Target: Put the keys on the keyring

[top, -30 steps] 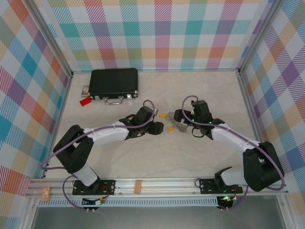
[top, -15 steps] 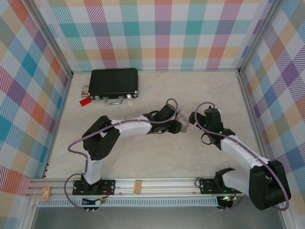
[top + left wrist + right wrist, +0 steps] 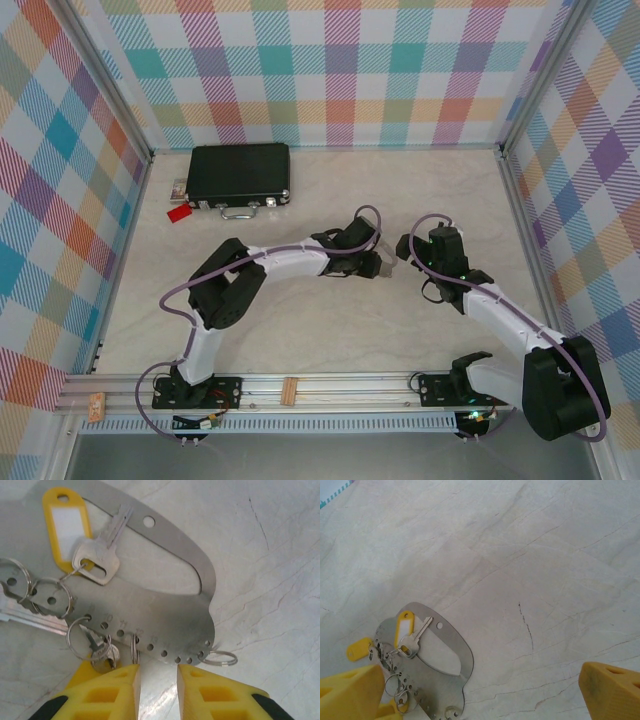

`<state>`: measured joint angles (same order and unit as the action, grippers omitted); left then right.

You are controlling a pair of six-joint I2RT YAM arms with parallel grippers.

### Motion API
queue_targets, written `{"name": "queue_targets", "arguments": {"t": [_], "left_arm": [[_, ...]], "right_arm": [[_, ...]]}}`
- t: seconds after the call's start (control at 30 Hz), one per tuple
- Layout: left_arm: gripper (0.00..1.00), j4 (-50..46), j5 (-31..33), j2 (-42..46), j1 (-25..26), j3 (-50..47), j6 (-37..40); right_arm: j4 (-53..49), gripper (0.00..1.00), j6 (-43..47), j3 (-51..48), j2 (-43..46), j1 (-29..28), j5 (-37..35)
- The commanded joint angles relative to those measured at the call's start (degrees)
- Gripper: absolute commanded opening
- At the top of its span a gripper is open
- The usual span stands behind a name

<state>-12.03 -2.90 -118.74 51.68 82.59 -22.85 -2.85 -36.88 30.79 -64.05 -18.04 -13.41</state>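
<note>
A flat silver plate (image 3: 165, 625) with a row of small holes lies on the table, and several thin rings hang from those holes. A silver key (image 3: 100, 560) and a yellow tag (image 3: 67, 522) share one ring. A smaller key (image 3: 101, 649) hangs on another, and an empty keyring (image 3: 220, 657) sits at the plate's end. My left gripper (image 3: 158, 667) is at the plate's near edge, its jaws a narrow gap apart with nothing between them. My right gripper (image 3: 480, 700) stands wide open just right of the plate (image 3: 462, 655). The two grippers (image 3: 378, 265) (image 3: 408, 250) face each other at mid-table.
A black case (image 3: 240, 172) with a silver handle lies at the back left, with a small red tag (image 3: 179, 213) beside it. Checked walls enclose the table on three sides. A second yellow tag (image 3: 359, 648) lies left of the plate.
My left arm reached right to the plate and its jaws narrowed. My right arm drew back to the right a second ago and has held still since.
</note>
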Motion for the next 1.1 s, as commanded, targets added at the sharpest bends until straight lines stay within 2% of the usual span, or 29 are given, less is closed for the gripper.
{"name": "queue_targets", "arguments": {"t": [0.0, 0.13, 0.73, 1.0, 1.07], "left_arm": [[0.25, -3.0, 2.3, -2.1, 0.3, 2.1, 0.5], [0.24, -6.0, 3.6, -3.1, 0.3, 3.7, 0.7], [0.27, -5.5, 3.6, -4.1, 0.3, 5.5, 1.9], [0.25, -5.9, 4.1, -6.0, 0.3, 7.6, 3.1], [0.2, -6.3, 4.3, -6.3, 0.3, 8.2, 3.2]], "right_arm": [[1.1, 0.99, -0.8, -0.1, -0.4, 0.1, 0.7], [1.2, 0.99, -0.8, 0.0, -0.5, 0.0, 1.1], [1.6, 0.99, -1.0, 0.1, -1.6, 0.1, 2.7], [1.9, 0.99, -1.1, 0.2, -2.1, 0.0, 3.1], [1.9, 0.99, -1.0, 0.2, -2.1, 0.0, 3.1]]}}
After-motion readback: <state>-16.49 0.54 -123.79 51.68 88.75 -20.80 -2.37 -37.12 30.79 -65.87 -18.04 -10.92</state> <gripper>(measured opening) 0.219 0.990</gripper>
